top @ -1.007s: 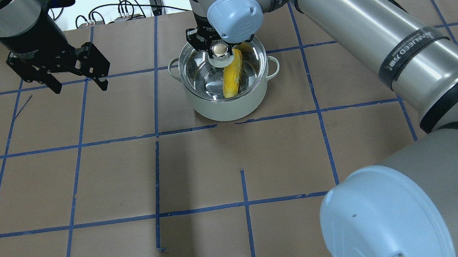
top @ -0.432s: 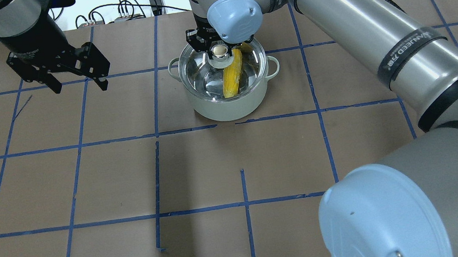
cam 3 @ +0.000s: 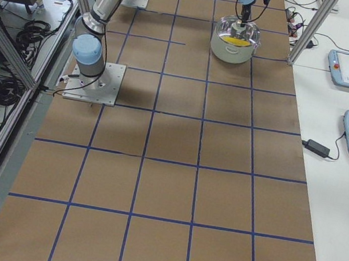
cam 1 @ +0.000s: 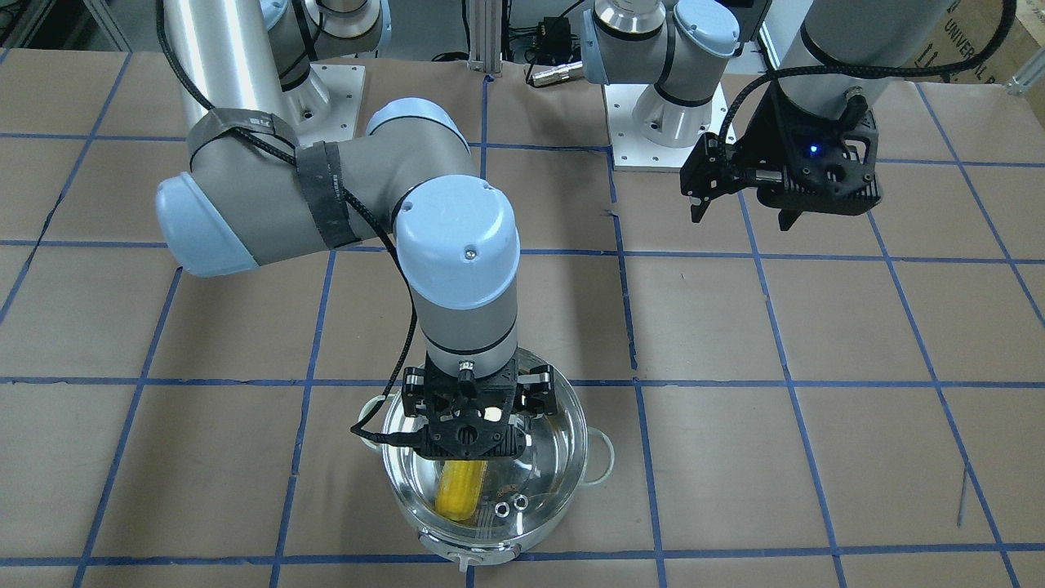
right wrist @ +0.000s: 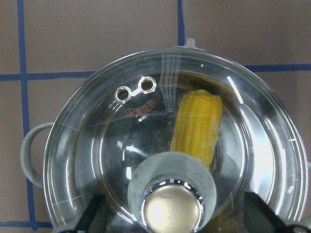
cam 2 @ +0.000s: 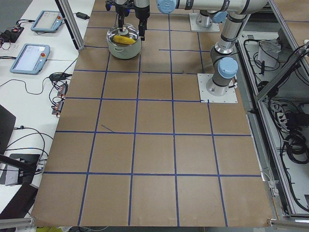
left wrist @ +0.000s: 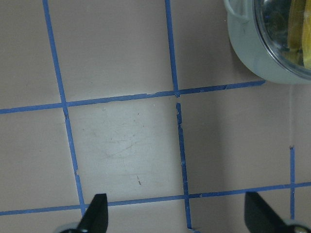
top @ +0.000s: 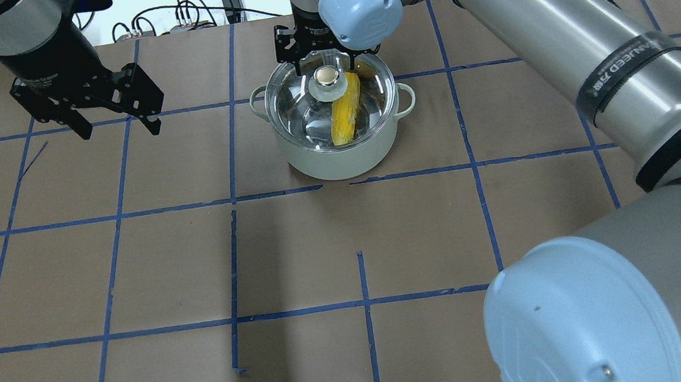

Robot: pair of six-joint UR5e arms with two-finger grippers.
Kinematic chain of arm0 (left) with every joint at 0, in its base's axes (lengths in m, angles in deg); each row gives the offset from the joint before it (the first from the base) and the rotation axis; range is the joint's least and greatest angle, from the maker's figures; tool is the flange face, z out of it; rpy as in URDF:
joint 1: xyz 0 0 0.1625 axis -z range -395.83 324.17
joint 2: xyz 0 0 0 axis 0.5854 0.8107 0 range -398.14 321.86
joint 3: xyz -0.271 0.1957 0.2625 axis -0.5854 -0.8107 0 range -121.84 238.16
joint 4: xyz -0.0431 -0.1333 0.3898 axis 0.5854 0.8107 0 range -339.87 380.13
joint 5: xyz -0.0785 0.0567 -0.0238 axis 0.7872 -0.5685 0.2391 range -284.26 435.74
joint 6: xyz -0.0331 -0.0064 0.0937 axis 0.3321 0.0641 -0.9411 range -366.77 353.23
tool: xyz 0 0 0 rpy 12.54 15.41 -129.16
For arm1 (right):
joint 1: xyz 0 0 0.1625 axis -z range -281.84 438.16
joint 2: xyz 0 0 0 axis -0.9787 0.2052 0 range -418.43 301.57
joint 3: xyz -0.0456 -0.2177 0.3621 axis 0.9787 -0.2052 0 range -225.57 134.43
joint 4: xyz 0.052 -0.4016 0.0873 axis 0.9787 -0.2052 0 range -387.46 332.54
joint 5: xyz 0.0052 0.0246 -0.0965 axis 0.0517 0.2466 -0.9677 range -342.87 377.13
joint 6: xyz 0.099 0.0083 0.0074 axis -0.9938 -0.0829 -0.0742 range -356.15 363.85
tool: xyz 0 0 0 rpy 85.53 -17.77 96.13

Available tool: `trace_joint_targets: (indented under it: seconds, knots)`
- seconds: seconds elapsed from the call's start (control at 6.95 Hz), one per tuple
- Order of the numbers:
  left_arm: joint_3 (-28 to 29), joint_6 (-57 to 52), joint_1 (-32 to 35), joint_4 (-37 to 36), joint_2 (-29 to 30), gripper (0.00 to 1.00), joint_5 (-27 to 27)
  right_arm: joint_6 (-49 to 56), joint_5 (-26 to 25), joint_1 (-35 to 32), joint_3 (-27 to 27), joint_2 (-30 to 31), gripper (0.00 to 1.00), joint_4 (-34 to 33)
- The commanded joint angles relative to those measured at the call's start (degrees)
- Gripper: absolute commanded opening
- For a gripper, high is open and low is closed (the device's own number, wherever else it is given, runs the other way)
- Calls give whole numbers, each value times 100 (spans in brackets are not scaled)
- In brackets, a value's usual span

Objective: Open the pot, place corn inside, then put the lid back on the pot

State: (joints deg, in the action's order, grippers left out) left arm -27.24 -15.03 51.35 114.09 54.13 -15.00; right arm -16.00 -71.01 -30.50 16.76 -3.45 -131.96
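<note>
Brown paper covers the table [top: 296, 252], marked into squares by strips of blue tape [top: 230, 164]. Near the middle of the far side stands the pot [top: 337, 159], with its 2 pale handles [top: 408, 98] sticking out to either side. The lid [top: 294, 107] sits level on the pot's rim and closes it. Through the glass I see the corn [top: 345, 117] lying slanted inside, one end under the lid's knob [top: 327, 78].

My right pincer [top: 327, 62] hangs straight above the lid, fingers pointing down and spread wide. From my right wrist the knob shows between the 2 fingertips with clear space on both sides, so this pincer grips nothing. The same view shows 2 small vent rings [right wrist: 145, 85] side by side in the glass, just beside the corn's far end.

My left pincer [top: 119, 131] hangs well apart from the pot, off to my left above bare paper. Its fingers are spread wide too, with nothing between them. From my left wrist only a slice of the pot and lid shows in the upper right corner, and below it I see tape lines and paper.
</note>
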Motion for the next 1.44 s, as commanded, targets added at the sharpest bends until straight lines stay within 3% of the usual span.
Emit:
trace_joint_targets:
  seconds: [0.0, 0.43, 0.72, 1.01, 1.29]
  knots:
    - [-3, 0, 0, 0, -7, 100, 3, 958, 69, 448, -115, 327, 100, 367]
    - [-3, 0, 0, 0, -7, 100, 3, 1833, 59, 1177, 234, 1117, 100, 782]
    - [-3, 0, 0, 0, -7, 100, 3, 2686, 95, 1836, 1057, 2046, 100, 1087]
    - [-3, 0, 0, -9, 10, 100, 3, 2697, 104, 1875, 2165, 3119, 100, 1152]
    - [-12, 0, 0, -9, 19, 100, -6, 2610, 95, 1813, 2477, 3431, 99, 1117]
